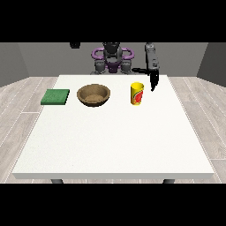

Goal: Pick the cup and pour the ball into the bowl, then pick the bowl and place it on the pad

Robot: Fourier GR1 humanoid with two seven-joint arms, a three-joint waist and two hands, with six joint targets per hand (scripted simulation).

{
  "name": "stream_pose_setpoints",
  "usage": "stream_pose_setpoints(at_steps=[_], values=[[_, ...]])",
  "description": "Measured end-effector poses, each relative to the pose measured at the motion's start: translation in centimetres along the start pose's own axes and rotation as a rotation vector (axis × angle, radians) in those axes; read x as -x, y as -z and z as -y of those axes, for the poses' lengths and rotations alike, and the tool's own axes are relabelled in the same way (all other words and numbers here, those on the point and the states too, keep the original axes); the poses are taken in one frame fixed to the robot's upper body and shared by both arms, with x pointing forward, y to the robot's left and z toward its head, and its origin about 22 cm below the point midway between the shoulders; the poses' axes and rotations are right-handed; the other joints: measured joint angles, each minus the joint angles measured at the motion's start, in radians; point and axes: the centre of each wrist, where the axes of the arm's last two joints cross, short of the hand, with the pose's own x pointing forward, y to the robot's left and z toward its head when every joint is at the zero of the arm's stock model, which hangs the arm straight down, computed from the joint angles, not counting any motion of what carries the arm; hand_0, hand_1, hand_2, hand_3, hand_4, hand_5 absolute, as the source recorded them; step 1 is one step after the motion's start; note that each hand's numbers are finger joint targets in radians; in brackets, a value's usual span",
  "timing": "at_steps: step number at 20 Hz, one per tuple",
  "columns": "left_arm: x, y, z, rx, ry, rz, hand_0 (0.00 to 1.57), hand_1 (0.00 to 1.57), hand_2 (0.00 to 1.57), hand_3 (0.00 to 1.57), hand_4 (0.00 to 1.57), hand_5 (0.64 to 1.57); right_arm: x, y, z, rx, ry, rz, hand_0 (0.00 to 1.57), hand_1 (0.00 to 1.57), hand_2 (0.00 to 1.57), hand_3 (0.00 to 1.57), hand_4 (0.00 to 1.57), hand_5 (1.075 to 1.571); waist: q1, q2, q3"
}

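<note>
The tabletop is taking up most of the view, white, w/ the robot sitting at its far edge. One hand is showing at the view's right, hanging pointed down over the far right part of the tabletop; a thin dark piece, probably the thumb, is sticking out sideways toward the view's left, so the fingers are looking straight and apart, clamped on nothing. The other hand is mostly out of view, just a small dark piece showing at the top edge, left of centre.

The bowl, brown, is sitting well to the view's left of the fingers. The pad, green and flat, is lying further out that same way, beyond the bowl, apart from it. The cup, yellow w/ a red mark, is standing upright just beside the fingers, toward the view's left and a bit nearer the camera, not touching. The ball can't be seen; presumably it's inside the cup.

Judging the step: approach to the cup, nothing picked yet.

Risks from here: fingers coming in sideways could be nudging the cup over before closing, spilling the ball early. A pour starting too far from the bowl could be sending the ball onto the tabletop, rolling off.
</note>
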Motion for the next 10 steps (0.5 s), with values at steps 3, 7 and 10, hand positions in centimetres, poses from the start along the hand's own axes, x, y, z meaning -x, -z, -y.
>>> stream_pose_setpoints(at_steps=[3, 7, 10], values=[[1.2, -0.2, 0.0, -0.014, -0.003, 0.002, 0.0, 0.0, 0.0, 0.0, 0.0, 1.432, -0.3, -0.2, 1.3, -0.005, 0.0, 0.006, 0.0, 0.0, 0.0, 0.0, 0.0, 1.567, -0.011, 0.011, 0.0], [2.8, -0.7, -0.9, -0.032, -0.005, -0.011, 0.0, 0.0, 0.0, 0.0, 0.0, 1.418, -0.8, -1.1, 2.4, -0.009, 0.008, 0.009, 0.0, 0.0, 0.0, 0.0, 0.0, 1.568, -0.032, 0.012, 0.0002], [3.3, -0.5, -1.2, -0.053, -0.003, -0.007, 0.0, 0.0, 0.0, 0.0, 0.0, 1.423, -1.0, -1.7, 3.4, -0.015, 0.012, 0.025, 0.0, 0.0, 0.0, 0.0, 0.0, 1.568, -0.053, 0.024, 0.0001]])
